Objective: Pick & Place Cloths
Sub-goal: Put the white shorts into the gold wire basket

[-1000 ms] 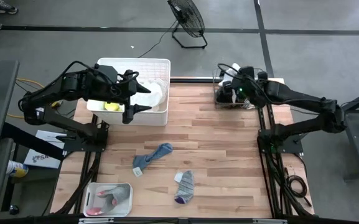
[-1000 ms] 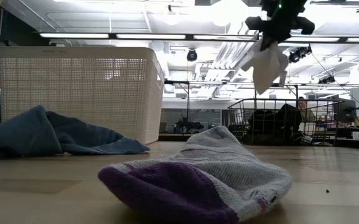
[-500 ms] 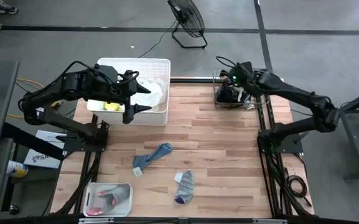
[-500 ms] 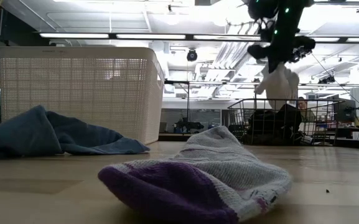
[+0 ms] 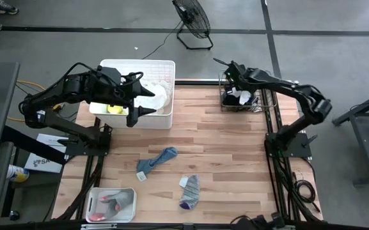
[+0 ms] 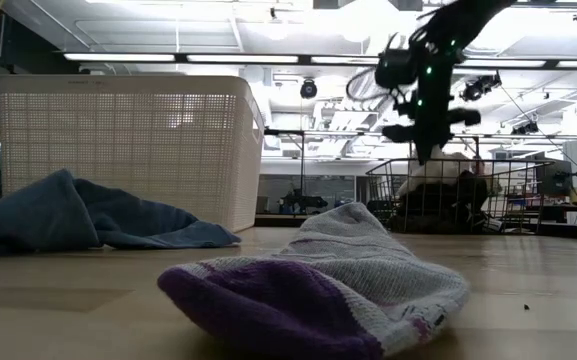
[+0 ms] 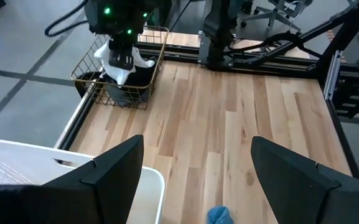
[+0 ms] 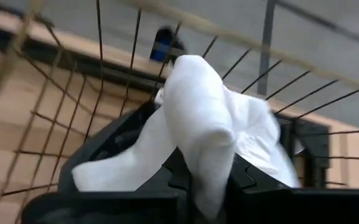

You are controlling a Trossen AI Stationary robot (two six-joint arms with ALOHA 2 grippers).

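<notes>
White cloth [image 8: 204, 130] hangs inside wire basket [image 5: 226, 102], over dark garments [image 6: 448, 205].

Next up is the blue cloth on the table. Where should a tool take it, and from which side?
Judging by its pose, grip the blue cloth at its raised, bunched end by the white tag, coming straight down from above. It lies bunched up on the table, so there is a raised fold to take hold of.
</notes>
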